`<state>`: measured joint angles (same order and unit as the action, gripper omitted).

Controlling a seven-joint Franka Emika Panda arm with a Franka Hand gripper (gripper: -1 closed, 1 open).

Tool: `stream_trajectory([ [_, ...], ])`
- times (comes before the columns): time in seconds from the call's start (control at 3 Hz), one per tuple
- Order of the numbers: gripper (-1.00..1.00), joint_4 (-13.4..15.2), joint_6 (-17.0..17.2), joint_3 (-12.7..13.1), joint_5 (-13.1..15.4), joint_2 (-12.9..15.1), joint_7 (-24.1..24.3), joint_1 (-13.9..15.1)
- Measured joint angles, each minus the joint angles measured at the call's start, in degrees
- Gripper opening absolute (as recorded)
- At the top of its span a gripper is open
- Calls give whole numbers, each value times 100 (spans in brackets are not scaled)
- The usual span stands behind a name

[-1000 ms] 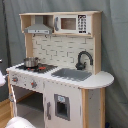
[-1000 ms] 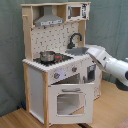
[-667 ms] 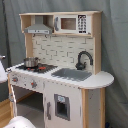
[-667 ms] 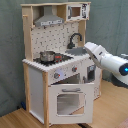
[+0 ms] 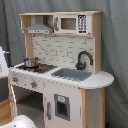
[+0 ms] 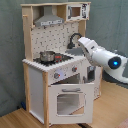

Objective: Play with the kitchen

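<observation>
Since one second ago, the white robot arm (image 6: 102,55) has moved further over the counter in the second exterior view, and now it reaches towards the black faucet (image 6: 74,39) from the second exterior view's right. Its end is near the sink side, and the pincer is fully open.

The kitchen (image 5: 62,65) stands on a light wooden floor (image 6: 15,119), in front of a grey-green curtain (image 5: 116,45) that covers the whole background in both exterior views. It is tall, white and light wood. On top there is a grey hood (image 5: 39,29) and, beside it, a small white microwave (image 5: 71,23). Below them is a backsplash (image 5: 57,50) with a pattern.

On the white counter (image 5: 100,79), the black hob (image 5: 36,67) has red marks, and a small metal pot (image 5: 30,62) stands on it. In the first exterior view the grey sink (image 5: 71,74) is on the first exterior view's right of the hob, and the faucet rises just behind it. Knobs (image 6: 56,76) sit on the front panel under the hob. Under them, in the second exterior view, is the oven door (image 6: 67,102) with a window.

In the first exterior view, white parts of the robot show only at the left edge and at the bottom left corner.
</observation>
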<state>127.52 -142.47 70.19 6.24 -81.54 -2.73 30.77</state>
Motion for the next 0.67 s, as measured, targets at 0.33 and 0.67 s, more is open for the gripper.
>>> stream_trajectory([
  [0.33, 100, -351, 227, 8, -267, 102, -22, 284],
  [0.67, 100, -717, 447, 45, -583, 244, -50, 539],
])
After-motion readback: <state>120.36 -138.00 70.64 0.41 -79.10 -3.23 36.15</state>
